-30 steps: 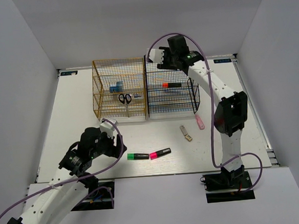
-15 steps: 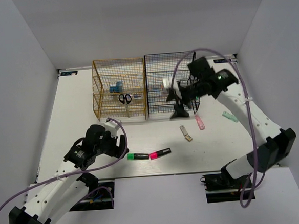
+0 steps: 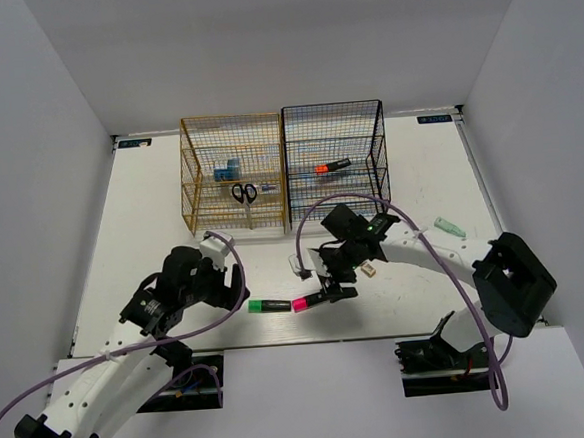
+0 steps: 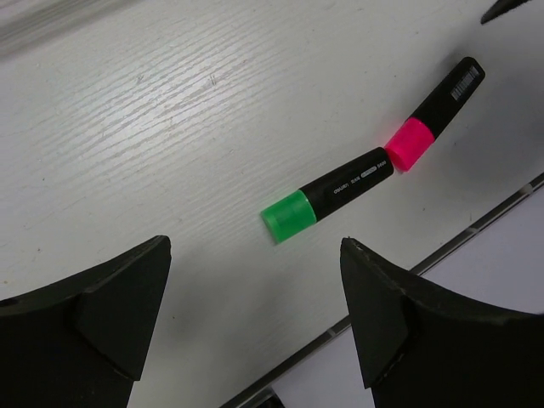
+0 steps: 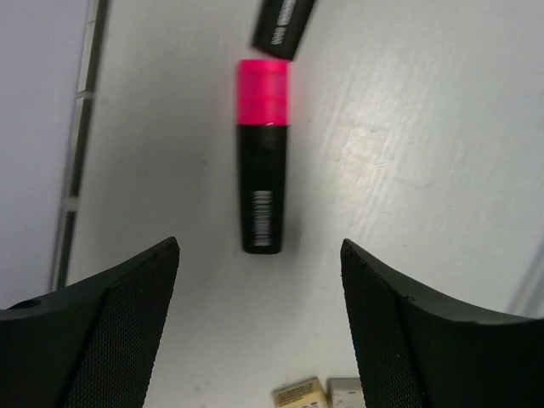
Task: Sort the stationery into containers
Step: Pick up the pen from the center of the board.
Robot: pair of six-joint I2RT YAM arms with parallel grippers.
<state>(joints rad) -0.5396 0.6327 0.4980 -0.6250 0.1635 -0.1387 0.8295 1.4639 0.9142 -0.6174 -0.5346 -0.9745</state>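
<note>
A green-ended highlighter (image 3: 269,306) and a pink-ended highlighter (image 3: 313,300) lie end to end near the table's front edge. My right gripper (image 3: 327,283) hovers open just behind the pink one, which lies between and ahead of its fingers in the right wrist view (image 5: 262,157). My left gripper (image 3: 233,289) is open and empty, left of the green one (image 4: 336,194). The golden-yellow rack (image 3: 199,185) holds black-handled scissors (image 3: 244,193) and a blue tub (image 3: 227,169). The black rack (image 3: 372,138) holds an orange-ended highlighter (image 3: 330,166).
A small beige piece (image 5: 299,396) lies by the right gripper, also in the top view (image 3: 370,270). A pale green piece (image 3: 449,228) lies on the right of the table. The table's front edge (image 4: 476,228) runs close to the highlighters.
My right arm has swung from the black rack down to the front, and its open gripper now hangs over the pink highlighter. The left gripper has barely moved.
</note>
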